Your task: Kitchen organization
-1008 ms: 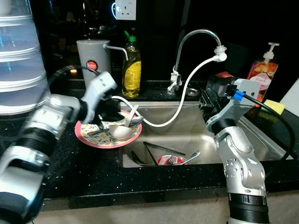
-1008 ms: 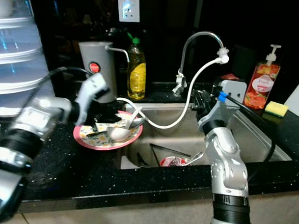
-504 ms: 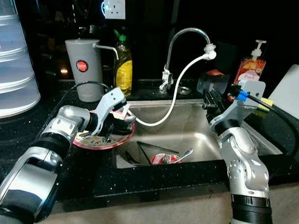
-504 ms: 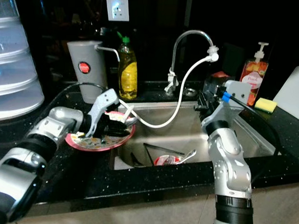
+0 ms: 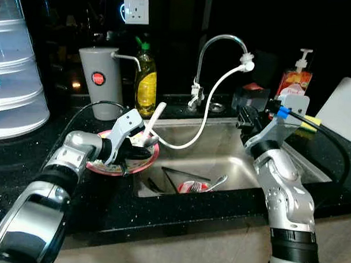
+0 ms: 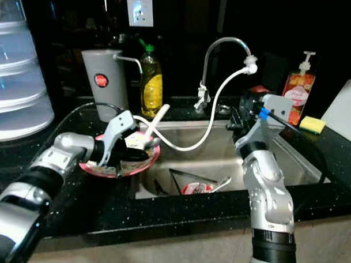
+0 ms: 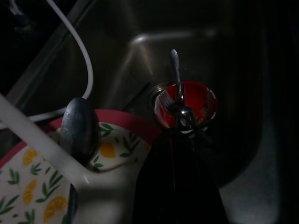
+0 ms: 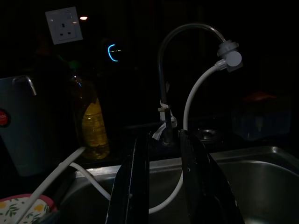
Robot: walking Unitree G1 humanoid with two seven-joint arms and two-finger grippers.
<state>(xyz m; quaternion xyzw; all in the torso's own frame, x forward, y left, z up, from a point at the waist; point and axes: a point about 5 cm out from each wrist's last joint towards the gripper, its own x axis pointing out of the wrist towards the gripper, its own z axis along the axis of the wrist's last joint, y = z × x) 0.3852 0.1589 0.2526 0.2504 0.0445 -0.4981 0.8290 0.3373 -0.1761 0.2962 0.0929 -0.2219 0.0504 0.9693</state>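
A pink-rimmed plate [image 5: 99,165] with a lemon pattern sits on the black counter at the sink's left edge. On it lie a metal spoon [image 7: 78,128] and a white spoon [image 5: 153,120] whose handle sticks up towards the sink. My left gripper [image 5: 136,154] is shut above the plate's sink-side rim, with one black finger [image 7: 174,186] lying over it. A red bowl [image 5: 191,187] with a fork [image 5: 217,182] in it rests in the sink [image 5: 232,159]. My right gripper [image 8: 163,179] hovers open over the sink's right side, holding nothing.
Behind the sink stand a faucet [image 5: 216,45] with a white hose, a yellow dish soap bottle [image 5: 145,84] and a grey jug [image 5: 100,82]. To the right are a pump bottle [image 5: 294,81] and a sponge [image 5: 310,121]. Stacked clear containers [image 5: 16,74] stand at far left.
The camera has shifted. My left arm came down and its gripper closed above the plate's rim. The white spoon's handle now stands steeper. My right arm has stayed put.
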